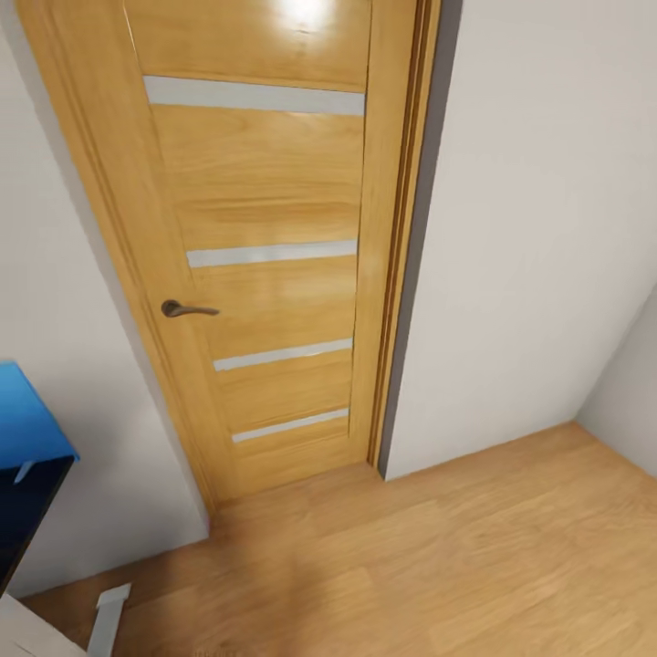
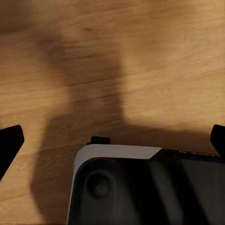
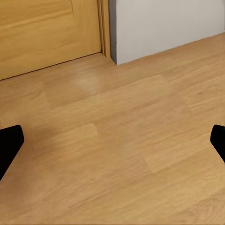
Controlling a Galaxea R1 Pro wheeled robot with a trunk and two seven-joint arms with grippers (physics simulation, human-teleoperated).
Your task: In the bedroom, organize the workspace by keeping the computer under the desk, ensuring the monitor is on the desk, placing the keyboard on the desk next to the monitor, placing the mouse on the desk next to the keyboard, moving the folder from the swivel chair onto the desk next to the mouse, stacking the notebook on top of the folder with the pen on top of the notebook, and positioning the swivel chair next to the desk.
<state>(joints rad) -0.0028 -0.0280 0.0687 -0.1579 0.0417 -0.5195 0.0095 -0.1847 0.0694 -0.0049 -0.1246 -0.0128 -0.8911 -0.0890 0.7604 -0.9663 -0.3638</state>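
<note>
— Wood is taking up most of it: a light plank floor (image 1: 474, 547) is spreading across the lower part of the head view, and it is running under both wrist cameras too.

— And the door?

— A honey-coloured wooden door (image 1: 274, 237) is standing shut in its frame, with four pale horizontal strips across it. White wall (image 1: 547, 228) is flanking it on both sides, and in the right wrist view its bottom corner is meeting the floor next to the wall.

— What is sitting under the left arm?

— A white-edged, dark-topped part of the robot's base (image 2: 145, 187) is lying below the left gripper (image 2: 112, 140) and casting a broad shadow over the planks.

— Anything from the workspace?

— A bright blue shape (image 1: 27, 415) is poking in at the left edge of the head view, resting on something black. I cannot tell whether it is the folder or a panel.

— Smaller things?

— A dark metal lever handle (image 1: 187, 309) is pointing right on the door.

— The grippers?

— Both are gaping wide and carrying nothing. The left one's black fingertips (image 2: 9, 143) are sitting at opposite edges of its picture, and the right gripper (image 3: 112, 140) is doing the same, its fingertips (image 3: 9, 145) framing bare floor.
</note>
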